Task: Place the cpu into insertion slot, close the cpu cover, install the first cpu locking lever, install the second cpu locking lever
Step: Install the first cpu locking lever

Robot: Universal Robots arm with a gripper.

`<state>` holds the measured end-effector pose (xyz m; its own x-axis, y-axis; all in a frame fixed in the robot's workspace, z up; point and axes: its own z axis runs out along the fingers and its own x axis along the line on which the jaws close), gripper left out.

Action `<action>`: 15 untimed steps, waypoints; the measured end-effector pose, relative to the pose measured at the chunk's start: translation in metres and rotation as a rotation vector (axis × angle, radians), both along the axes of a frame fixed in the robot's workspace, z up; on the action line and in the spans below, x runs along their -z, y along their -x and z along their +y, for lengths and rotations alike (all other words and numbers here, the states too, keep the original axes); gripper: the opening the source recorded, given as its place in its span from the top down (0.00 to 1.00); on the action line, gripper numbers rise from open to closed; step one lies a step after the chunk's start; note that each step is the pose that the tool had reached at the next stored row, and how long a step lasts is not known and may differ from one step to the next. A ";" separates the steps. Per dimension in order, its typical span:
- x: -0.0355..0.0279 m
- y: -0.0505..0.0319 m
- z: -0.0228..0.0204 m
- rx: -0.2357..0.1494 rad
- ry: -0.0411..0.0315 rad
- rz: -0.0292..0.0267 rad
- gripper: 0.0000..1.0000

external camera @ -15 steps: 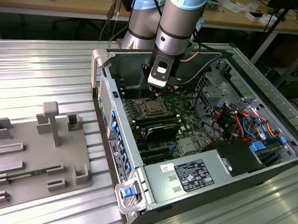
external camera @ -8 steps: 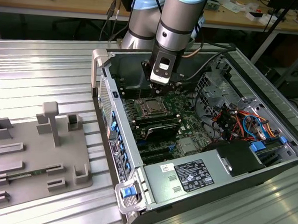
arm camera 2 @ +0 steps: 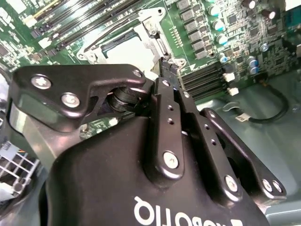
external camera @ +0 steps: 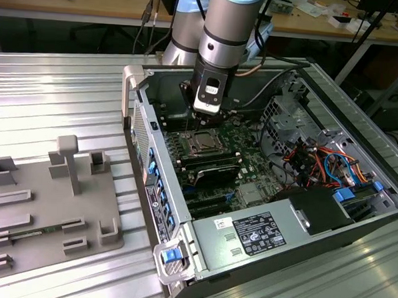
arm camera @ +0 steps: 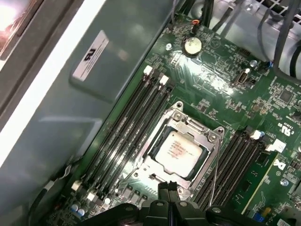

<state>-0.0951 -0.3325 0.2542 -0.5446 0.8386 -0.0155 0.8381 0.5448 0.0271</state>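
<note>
Slats of bare aluminium make up the tabletop (external camera: 61,95). On it, in the exterior view, a computer case (external camera: 157,207) lies open on its side. At 9 o'clock from the case sits a grey fixture tray (external camera: 42,214) studded with upright blocks. At 12 o'clock, behind the table, a wooden workbench (external camera: 80,2) runs across the room, littered with leads and small parts.

The arm (external camera: 225,23) drops in from 12 o'clock and hangs its gripper (external camera: 201,126) just above the green motherboard (external camera: 252,155). In the first wrist view the fingers (arm camera: 162,190) are pressed together, tip to tip.

The cpu (arm camera: 181,151) lies flat with its metal top up, seated in the insertion slot (arm camera: 158,137) just beyond the fingertips. The cpu cover (arm camera: 190,123) is down around it, and its silvery frame borders all four sides. The cpu is square, so it has no long axis. Its sides run parallel and square to the memory slots (arm camera: 124,129) that flank the socket. In the exterior view those slots run roughly from 3 to 9 o'clock.

A thin wire lever (arm camera: 215,176) lies along one side of the frame. I cannot tell whether it is hooked down.

In the exterior view the power-supply box (external camera: 254,235) sits at 5 o'clock from the cpu. A bundle of orange and blue cables (external camera: 325,162) lies at 3 o'clock.
</note>
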 end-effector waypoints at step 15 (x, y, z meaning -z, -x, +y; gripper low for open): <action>-0.0092 0.0018 0.0000 -0.133 0.0052 -0.0001 0.89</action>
<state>-0.0969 -0.3325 0.2634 -0.6512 0.7586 -0.0197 0.7583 0.6515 0.0241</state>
